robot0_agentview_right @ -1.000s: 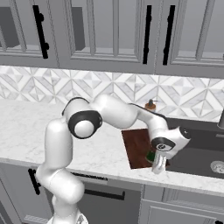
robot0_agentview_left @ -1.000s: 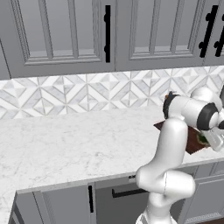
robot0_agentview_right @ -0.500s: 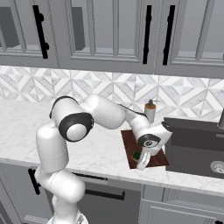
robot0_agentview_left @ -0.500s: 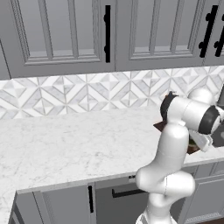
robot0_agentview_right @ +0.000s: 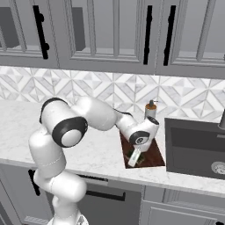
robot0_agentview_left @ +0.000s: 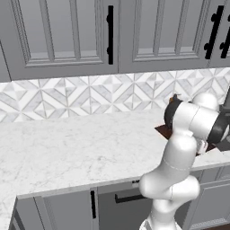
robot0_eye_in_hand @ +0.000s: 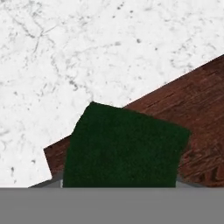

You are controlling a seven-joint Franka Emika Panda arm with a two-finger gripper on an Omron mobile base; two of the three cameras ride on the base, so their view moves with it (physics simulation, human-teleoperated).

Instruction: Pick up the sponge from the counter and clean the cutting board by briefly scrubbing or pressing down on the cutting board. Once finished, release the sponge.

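In the hand view the dark green sponge [robot0_eye_in_hand: 127, 148] sits right in front of the camera, over the near corner of the dark reddish-brown cutting board [robot0_eye_in_hand: 197, 100]. White marble counter [robot0_eye_in_hand: 65, 52] lies beyond. In the right base view my gripper [robot0_agentview_right: 133, 158] points down at the front left part of the cutting board [robot0_agentview_right: 151, 154], shut on the sponge, which is low over the wood or touching it. My fingertips show in front of the sponge. In the left base view my own arm hides the hand, and only a corner of the board [robot0_agentview_left: 162, 131] shows.
A brown soap bottle [robot0_agentview_right: 150, 110] stands behind the board by the backsplash. The dark sink basin [robot0_agentview_right: 195, 147] lies just right of the board. The counter [robot0_agentview_right: 19, 127] stretches away to the left, with cabinet doors above.
My gripper has carried the sponge leftward in the right base view, from the board's sink-side edge to its front left part. The arm's elbow has swung along with it.
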